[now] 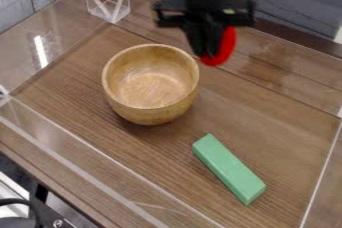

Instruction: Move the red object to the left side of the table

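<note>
The gripper [211,52] is clenched on the red object [221,47], holding it up in the air just beyond the right rim of the wooden bowl [148,84], as the camera sees it. The fingertips are small and blurred here, so the exact contact is hard to make out. The green block [229,170] (plain and rectangular) lies on the table [147,162], nearer the camera.

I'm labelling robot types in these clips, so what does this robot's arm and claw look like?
The arm is black or very dark, with bulky, blocky sections and dark cabling that seems to loop beside it. The claw is dark as well, with black fingertips. I can't make out any markings; the picture is too small and soft for that.
</note>
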`<state>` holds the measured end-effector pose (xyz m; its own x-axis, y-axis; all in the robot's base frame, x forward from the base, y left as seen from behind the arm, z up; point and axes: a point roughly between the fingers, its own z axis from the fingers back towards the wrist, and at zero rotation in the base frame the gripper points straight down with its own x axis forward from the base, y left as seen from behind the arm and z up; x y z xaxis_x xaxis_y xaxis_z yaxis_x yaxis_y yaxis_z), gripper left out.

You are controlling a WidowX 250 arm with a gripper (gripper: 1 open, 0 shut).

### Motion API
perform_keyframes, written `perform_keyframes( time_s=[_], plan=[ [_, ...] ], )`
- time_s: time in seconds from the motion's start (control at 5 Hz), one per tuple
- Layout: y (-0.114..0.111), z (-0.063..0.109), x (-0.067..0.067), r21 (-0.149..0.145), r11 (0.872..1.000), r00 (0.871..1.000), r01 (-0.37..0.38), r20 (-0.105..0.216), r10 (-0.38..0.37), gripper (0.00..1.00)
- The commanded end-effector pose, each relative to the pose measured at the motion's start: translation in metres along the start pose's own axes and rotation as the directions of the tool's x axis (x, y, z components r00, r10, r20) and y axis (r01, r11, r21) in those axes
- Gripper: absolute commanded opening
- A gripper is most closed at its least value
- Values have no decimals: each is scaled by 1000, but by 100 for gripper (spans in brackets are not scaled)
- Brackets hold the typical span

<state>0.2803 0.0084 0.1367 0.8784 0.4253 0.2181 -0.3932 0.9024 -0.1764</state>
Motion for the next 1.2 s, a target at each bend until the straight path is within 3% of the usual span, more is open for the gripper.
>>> perform_keyframes(
  time_s=[0.0,0.4,0.8,1.0],
  plan=[
    [30,24,3,18,1000,999,-11,49,10,0],
    [88,31,15,83,996,997,-13,74,7,0],
    [150,14,36,158,985,993,-67,105,51,0],
    [164,-3,38,178,983,993,-55,114,35,0]
  ],
)
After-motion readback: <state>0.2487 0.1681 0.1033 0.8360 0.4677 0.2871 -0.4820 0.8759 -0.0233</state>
